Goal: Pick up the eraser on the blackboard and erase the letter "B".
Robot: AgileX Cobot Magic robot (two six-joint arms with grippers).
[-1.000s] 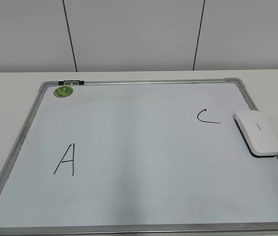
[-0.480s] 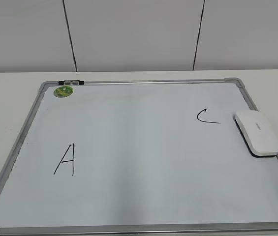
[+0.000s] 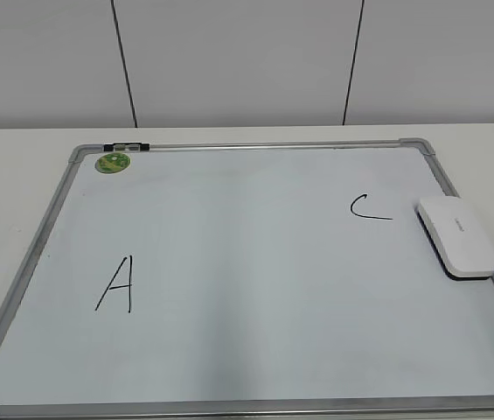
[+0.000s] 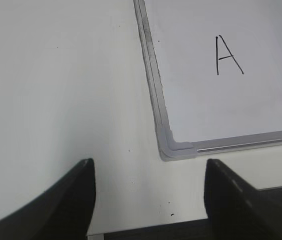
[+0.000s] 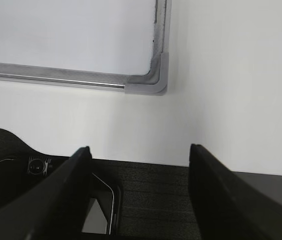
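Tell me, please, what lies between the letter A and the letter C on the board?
Nothing: in the exterior view the stretch of blackboard between the A and the C is bare white surface, with no B visible.

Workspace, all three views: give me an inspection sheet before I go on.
Surface: white table, bare around the board.
Board: lies flat, silver-grey frame, grey corner pieces.
Eraser: on the board by its right edge, beside the C; not gripped.
Letters: A lower left, C upper right; no B seen, middle of the board is blank.
Clutter: green magnet and a small clip at the top left of the board.
Left gripper: open, empty, off the near left corner.
Right gripper: open, empty, off the near right corner.
Cables: thin ones below the table's near edge.
Surroundings: pale wall panels behind.
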